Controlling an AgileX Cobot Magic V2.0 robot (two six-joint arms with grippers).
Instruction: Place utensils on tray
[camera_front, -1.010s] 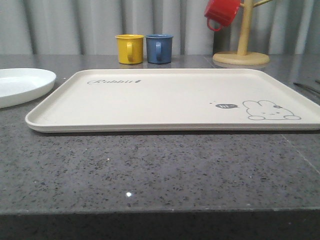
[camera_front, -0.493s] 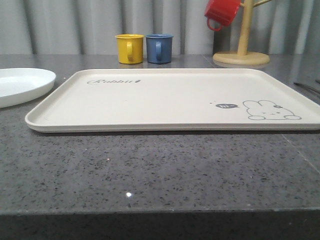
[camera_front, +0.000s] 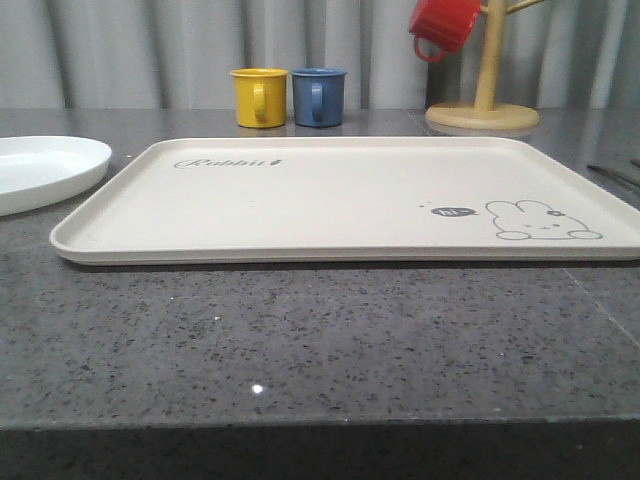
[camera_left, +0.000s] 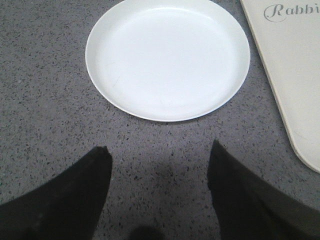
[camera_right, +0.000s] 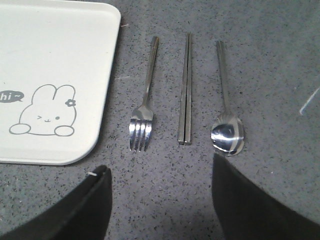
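Fork (camera_right: 143, 105), chopsticks (camera_right: 186, 90), spoon (camera_right: 226, 107) parallel beside tray (camera_right: 107, 75); both grippers spread, empty.

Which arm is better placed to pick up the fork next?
The right. Its open tool hangs over the counter just short of the fork, which lies beside the tray. The left tool faces the white plate instead.

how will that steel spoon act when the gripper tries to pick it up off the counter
The spoon looks like polished steel, so probably stiff but slippery between the fingers. Its thin handle lies flat on the stone counter, so getting under it may be hard. The rounded bowl could let it rock or pivot if pushed.
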